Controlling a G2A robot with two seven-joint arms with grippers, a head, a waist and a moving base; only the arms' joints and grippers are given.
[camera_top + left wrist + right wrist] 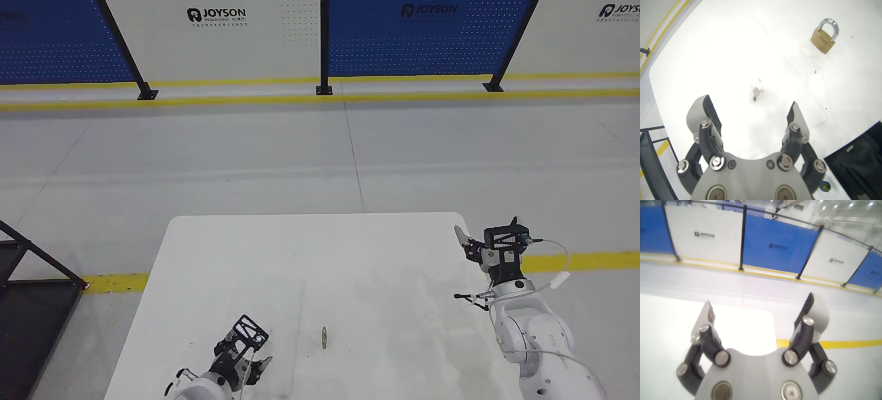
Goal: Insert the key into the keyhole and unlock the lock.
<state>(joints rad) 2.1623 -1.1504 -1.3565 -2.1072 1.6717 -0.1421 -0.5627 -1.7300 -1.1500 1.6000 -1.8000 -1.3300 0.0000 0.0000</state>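
**Two end effectors spread wide, key and padlock loose on the table**

Found the left end effector (750, 101) low over the near left part of the white rectangular table (350, 250), with black ribbed pads (712, 111) set far apart and nothing between them. Spotted the small silver metal key (755, 93) lying flat on the table just beyond those pads, roughly in line with the gap, touching neither. Saw the brass-coloured padlock with a shiny steel shackle (823, 40) farther out on the table, well apart from the key and, in the top view, to the right of the left end effector near the table's front. Could not judge the shackle latched or free. Placed the right end effector (759, 299) at the table's right edge, well apart from key and padlock, likewise opened wide and holding nothing. Noted it pointed past the table's far right corner toward the grey floor with a yellow line (848, 343) and the blue and white barrier panels (772, 247) beyond.
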